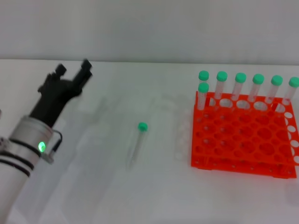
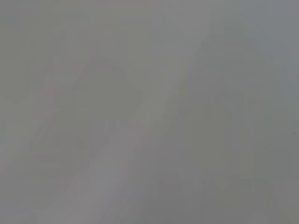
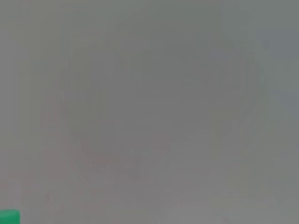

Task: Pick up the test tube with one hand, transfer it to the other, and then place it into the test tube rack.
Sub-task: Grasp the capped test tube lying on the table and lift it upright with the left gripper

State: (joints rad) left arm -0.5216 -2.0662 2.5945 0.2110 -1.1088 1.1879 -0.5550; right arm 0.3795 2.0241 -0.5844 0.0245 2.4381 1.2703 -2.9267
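Note:
A clear test tube [image 1: 136, 144] with a green cap [image 1: 142, 126] lies on the white table near the middle, cap toward the far side. My left gripper [image 1: 74, 71] is open and empty, well to the left of the tube and farther back, on a white-and-silver arm with a green light [image 1: 41, 147]. The orange-red test tube rack [image 1: 243, 140] stands at the right. My right gripper is out of view. The left wrist view shows only grey. The right wrist view shows grey with a bit of green [image 3: 9, 217] at one corner.
Several green-capped tubes [image 1: 239, 88] stand upright in the rack's back row, and one [image 1: 202, 95] stands in the second row at its left end. The rack reaches the picture's right edge.

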